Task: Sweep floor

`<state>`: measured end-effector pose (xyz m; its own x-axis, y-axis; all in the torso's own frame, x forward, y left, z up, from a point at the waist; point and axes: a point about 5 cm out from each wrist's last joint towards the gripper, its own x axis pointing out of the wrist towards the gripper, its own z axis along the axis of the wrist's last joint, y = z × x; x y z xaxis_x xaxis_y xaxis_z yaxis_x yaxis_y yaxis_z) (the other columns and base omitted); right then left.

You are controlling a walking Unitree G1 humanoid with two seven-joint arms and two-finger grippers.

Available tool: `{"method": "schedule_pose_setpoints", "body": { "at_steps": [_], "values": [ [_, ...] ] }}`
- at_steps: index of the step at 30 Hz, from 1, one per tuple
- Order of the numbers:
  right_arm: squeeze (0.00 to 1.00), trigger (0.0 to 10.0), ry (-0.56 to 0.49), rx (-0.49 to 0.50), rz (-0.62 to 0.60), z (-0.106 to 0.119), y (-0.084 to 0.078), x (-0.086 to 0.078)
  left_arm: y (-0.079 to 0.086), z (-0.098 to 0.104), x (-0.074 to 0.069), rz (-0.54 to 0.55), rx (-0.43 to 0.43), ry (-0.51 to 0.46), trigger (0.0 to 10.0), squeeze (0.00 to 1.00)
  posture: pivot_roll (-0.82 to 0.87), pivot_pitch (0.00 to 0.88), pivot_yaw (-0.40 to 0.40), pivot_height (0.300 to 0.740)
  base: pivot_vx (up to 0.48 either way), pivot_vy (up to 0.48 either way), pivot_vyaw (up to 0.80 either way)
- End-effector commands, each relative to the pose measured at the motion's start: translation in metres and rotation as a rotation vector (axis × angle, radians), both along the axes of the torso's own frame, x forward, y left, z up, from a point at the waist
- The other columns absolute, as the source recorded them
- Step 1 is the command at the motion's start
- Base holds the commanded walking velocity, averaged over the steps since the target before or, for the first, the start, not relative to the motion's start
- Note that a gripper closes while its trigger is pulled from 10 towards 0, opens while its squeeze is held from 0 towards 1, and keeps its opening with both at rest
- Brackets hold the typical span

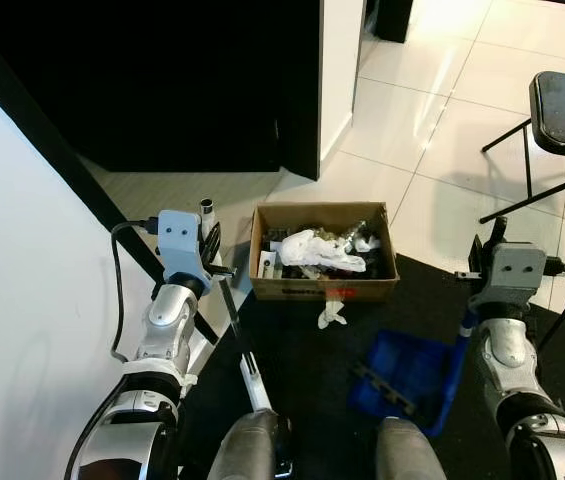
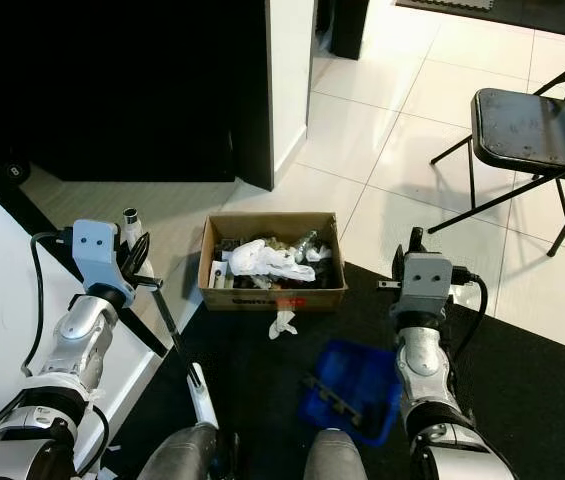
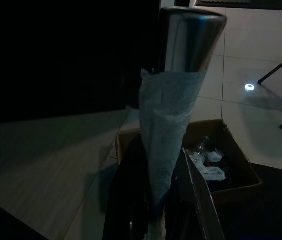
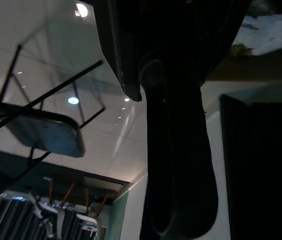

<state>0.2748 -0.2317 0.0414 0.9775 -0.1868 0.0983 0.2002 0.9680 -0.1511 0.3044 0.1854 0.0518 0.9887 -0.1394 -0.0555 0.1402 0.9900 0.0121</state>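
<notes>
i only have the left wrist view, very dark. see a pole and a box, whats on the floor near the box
Observer: A white crumpled scrap lies on the dark mat, just in front of the cardboard box.
Operator: wheres the dustpan
Observer: The blue dustpan sits on the mat beside the right gripper.
Operator: anything to avoid on the right
Observer: A black folding chair stands on the white tiles beyond the right arm.

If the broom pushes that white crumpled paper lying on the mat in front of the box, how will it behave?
The paper looks thin and crumpled, so probably very light and floppy; it should slide or tumble ahead of the broom. Lying on the dark mat, it may snag or flatten instead of gliding. It sits close to the box.
</notes>
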Motion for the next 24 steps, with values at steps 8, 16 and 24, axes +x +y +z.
{"method": "schedule_pose_setpoints", "body": {
  "at_steps": [8,16,24],
  "values": [
    [0.00,10.0,-0.035,0.022,0.093,0.0074,0.0078,0.0075,-0.0001,0.0013,0.0006,0.006,-0.011,-0.014,10.0,0.00,-0.01,0.003,0.058,0.740,0.000,0.000,0.00],
    [0.00,10.0,0.009,-0.010,0.164,0.0051,0.0117,0.0095,-0.0031,-0.0037,-0.0014,-0.056,0.026,0.024,10.0,0.00,0.00,0.006,0.061,0.740,0.000,0.000,0.00],
    [0.00,10.0,0.015,-0.005,0.193,0.0059,0.0101,0.0102,-0.0040,-0.0037,-0.0013,-0.045,0.000,0.029,10.0,0.00,0.00,0.006,0.055,0.740,0.000,0.000,0.00]
  ]
}}
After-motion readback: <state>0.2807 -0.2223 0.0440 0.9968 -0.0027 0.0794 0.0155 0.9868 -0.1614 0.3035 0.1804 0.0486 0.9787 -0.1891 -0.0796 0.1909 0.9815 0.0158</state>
